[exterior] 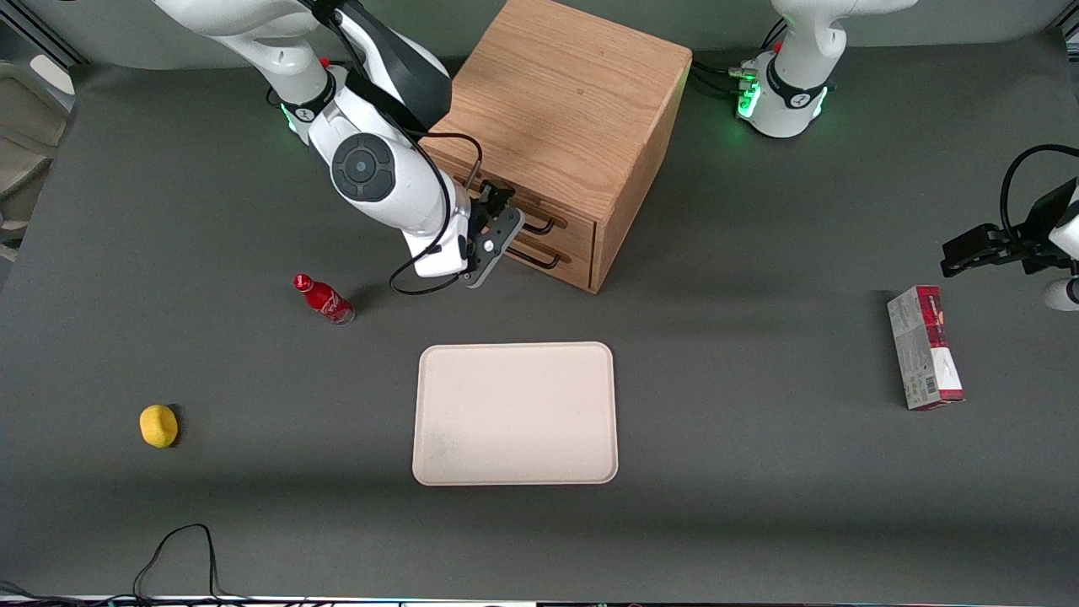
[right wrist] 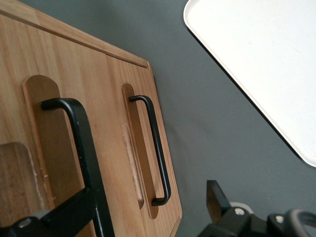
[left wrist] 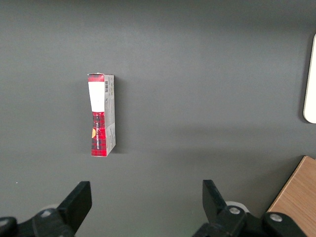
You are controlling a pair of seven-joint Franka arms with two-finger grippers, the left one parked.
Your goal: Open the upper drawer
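The upper drawer (exterior: pixel 514 215) is not yet pulled out: its black handle (right wrist: pixel 74 148) lies between the spread fingers of the gripper (exterior: pixel 499 228), which are not clamped on it.

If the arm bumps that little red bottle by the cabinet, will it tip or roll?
Likely both. The red bottle is tall and narrow with a small base, so it probably topples easily, and its round body may roll on the flat table. The gripper is at the upper drawer handle, apart from it.
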